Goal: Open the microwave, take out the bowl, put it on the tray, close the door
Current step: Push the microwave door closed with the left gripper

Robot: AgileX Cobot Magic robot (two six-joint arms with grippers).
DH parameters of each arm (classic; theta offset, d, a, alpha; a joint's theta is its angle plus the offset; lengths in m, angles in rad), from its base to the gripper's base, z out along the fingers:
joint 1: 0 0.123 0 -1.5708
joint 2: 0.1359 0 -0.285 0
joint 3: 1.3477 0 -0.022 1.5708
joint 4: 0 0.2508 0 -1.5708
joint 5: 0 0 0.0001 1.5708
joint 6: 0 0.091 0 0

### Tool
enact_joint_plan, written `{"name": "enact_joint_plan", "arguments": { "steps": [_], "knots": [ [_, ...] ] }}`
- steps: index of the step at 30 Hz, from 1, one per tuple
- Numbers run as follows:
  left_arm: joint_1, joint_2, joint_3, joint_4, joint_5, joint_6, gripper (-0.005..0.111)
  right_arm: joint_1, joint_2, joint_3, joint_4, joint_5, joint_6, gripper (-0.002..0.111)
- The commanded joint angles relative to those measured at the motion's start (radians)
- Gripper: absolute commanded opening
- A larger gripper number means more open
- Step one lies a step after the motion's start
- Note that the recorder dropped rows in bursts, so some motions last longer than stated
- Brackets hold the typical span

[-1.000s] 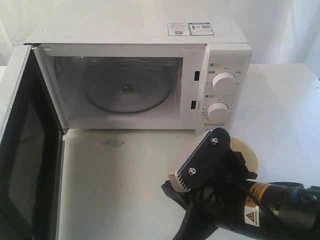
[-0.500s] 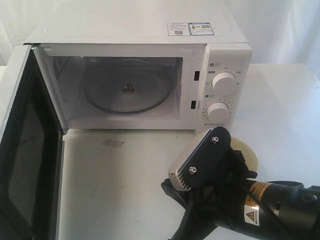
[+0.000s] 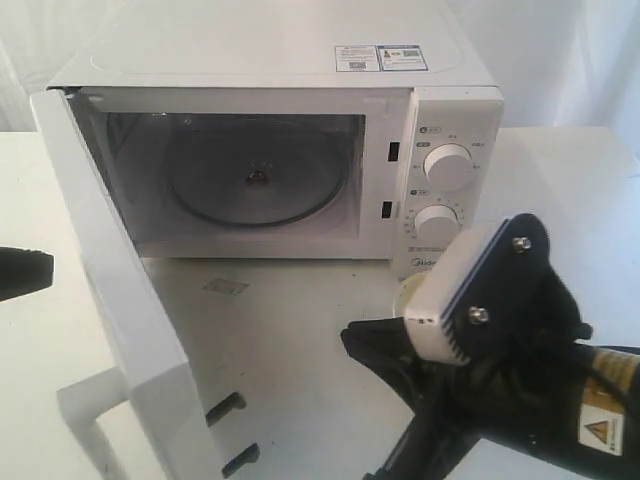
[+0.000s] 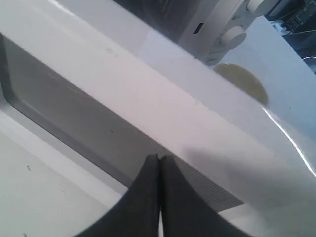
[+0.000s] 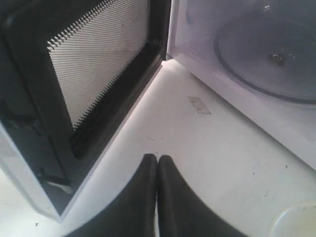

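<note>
In front of the white microwave [image 3: 270, 60] sits the round, pale-cream bowl [image 4: 242, 81]; both jaws are together.

A white surface [image 3: 300, 330] is stretching across the scene, and pale drapery [image 3: 580, 60] is hanging at the far side, softly lit.

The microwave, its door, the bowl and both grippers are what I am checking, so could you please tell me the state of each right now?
microwave: cavity exposed, nothing on its glass turntable.
door: partly open, swung about halfway.
bowl: outside the microwave, resting on the table.
left gripper: shut, empty, near the door's outer face.
right gripper: shut, empty, over the table.
</note>
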Motion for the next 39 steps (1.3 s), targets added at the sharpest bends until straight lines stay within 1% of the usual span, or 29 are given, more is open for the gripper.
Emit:
{"name": "enact_joint_plan", "arguments": {
  "steps": [1,3,9,12,16,21,26,29,31,32,33,35,37,39],
  "knots": [
    [-0.003,0.003,0.017,-0.044,-0.029,0.022,0.000,0.005,-0.136,0.005,-0.003,0.100,-0.003,0.000],
    [-0.003,0.010,0.017,-0.057,-0.029,0.027,0.000,0.005,-0.192,0.005,-0.003,0.134,-0.003,0.000],
    [-0.003,0.064,0.017,-0.118,-0.027,0.114,0.000,0.005,-0.359,0.005,-0.003,0.274,0.061,0.000],
    [-0.003,0.105,0.017,-0.202,-0.039,0.209,0.000,0.005,-0.412,0.005,0.003,0.330,0.074,0.000],
    [-0.003,0.152,0.017,-0.372,-0.036,0.388,0.000,0.005,-0.439,0.005,0.039,0.334,0.074,0.000],
    [-0.003,0.203,0.017,-0.525,-0.036,0.558,0.000,0.005,-0.439,0.005,0.039,0.330,0.074,0.000],
    [-0.003,0.276,0.015,-0.645,-0.023,0.685,0.000,0.005,-0.439,0.005,0.039,0.315,0.074,0.000],
    [-0.012,0.336,-0.004,-0.670,-0.011,0.724,0.000,0.005,-0.439,0.005,0.039,0.315,0.074,0.000],
    [-0.053,0.374,-0.032,-0.716,-0.020,0.782,0.000,0.005,-0.437,0.005,0.039,0.315,0.074,0.000],
    [-0.093,0.397,-0.053,-0.762,-0.035,0.822,0.000,0.005,-0.437,0.005,0.039,0.315,0.074,0.000],
    [-0.115,0.409,-0.067,-0.771,-0.046,0.829,0.000,0.005,-0.437,0.005,0.039,0.315,0.074,0.000],
    [-0.184,0.453,-0.120,-0.788,-0.076,0.850,0.000,0.005,-0.437,0.005,0.039,0.315,0.070,0.000],
    [-0.225,0.483,-0.167,-0.790,-0.119,0.863,0.000,0.005,-0.437,0.010,0.039,0.315,0.070,0.000],
    [-0.253,0.514,-0.208,-0.790,-0.169,0.872,0.000,0.005,-0.437,0.028,0.039,0.292,0.070,0.000]
  ]
}}
